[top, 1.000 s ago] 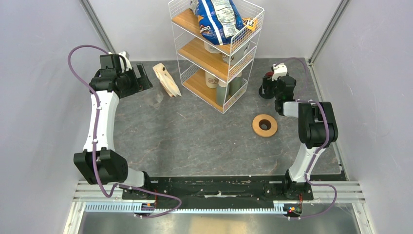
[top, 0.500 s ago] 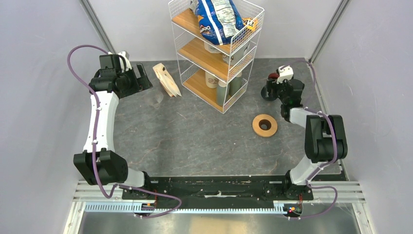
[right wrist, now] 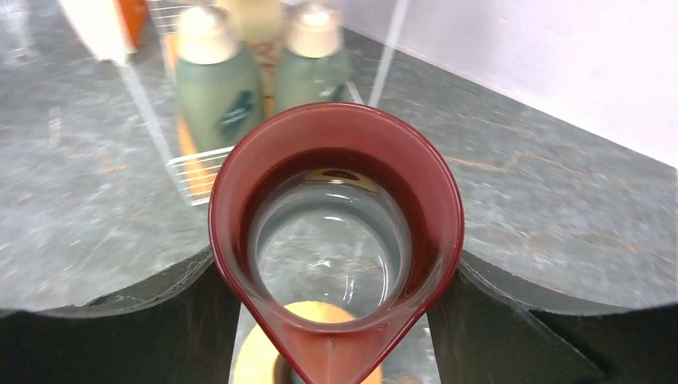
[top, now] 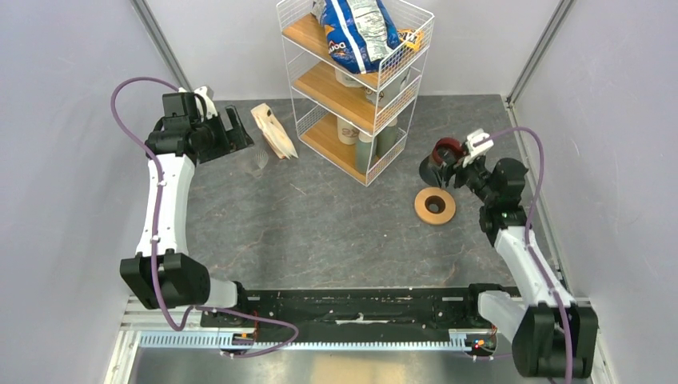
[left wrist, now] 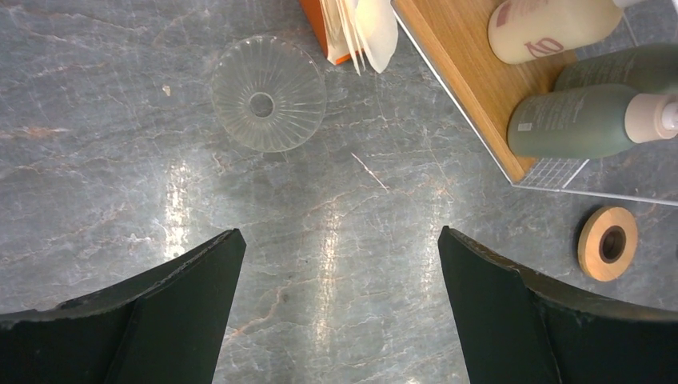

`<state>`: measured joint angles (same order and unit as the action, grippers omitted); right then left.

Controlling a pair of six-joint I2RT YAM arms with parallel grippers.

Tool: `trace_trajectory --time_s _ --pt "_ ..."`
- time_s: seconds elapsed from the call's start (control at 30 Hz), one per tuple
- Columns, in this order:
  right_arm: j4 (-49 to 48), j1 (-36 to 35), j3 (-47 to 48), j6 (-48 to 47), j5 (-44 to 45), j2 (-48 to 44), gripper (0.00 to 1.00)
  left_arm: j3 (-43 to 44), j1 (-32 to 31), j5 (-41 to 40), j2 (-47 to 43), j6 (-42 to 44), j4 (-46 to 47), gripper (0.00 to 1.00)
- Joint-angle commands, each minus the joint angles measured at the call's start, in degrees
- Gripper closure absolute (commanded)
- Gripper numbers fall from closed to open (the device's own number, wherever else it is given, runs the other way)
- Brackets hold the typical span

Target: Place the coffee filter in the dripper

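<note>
My right gripper is shut on a dark maroon cup with a red rim and pour spout, held tilted just behind the tan ring on the table. In the right wrist view the cup fills the space between my fingers, with the ring below it. My left gripper is open and empty above the table at the back left. White paper filter sheets stick out of an orange packet. No loose white cone shows.
A clear ribbed glass funnel lies on the table beside the beige packet. A white wire shelf rack stands at the back centre with green bottles on its lowest shelf and a chip bag on top.
My right arm has swung the maroon cup from the back right, near the shelf, up and forward toward the tan ring. The left arm has barely moved.
</note>
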<state>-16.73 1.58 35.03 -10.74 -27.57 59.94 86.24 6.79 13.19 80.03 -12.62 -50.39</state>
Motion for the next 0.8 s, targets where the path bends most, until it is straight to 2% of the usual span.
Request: trace_trajectory --time_s 0.0,0.13,0.27,0.53,0.77 --pt "7.41 -3.85 -2.77 -1.70 -11.05 -8.01 0.39 -1.28 0.25 3.41 -2.18 -3.58 1.57 0.00" --pt "10.60 -10.78 -4.25 -2.94 -11.27 -10.95 0.41 -2.33 0.33 4.92 -3.31 -4.87 2.13 0.00" --pt "7.19 -19.18 -5.91 -3.93 -9.17 -9.37 0.43 -2.70 0.37 4.58 -4.31 -4.87 1.92 0.00" --pt "-6.99 -33.49 -4.03 -5.16 -3.72 6.95 0.43 -4.23 1.02 4.59 -5.36 -5.67 2.10 0.00" --pt "-19.11 -42.04 -1.10 -5.80 0.52 19.77 0.44 -4.41 1.38 4.39 -5.98 -5.31 2.01 0.00"
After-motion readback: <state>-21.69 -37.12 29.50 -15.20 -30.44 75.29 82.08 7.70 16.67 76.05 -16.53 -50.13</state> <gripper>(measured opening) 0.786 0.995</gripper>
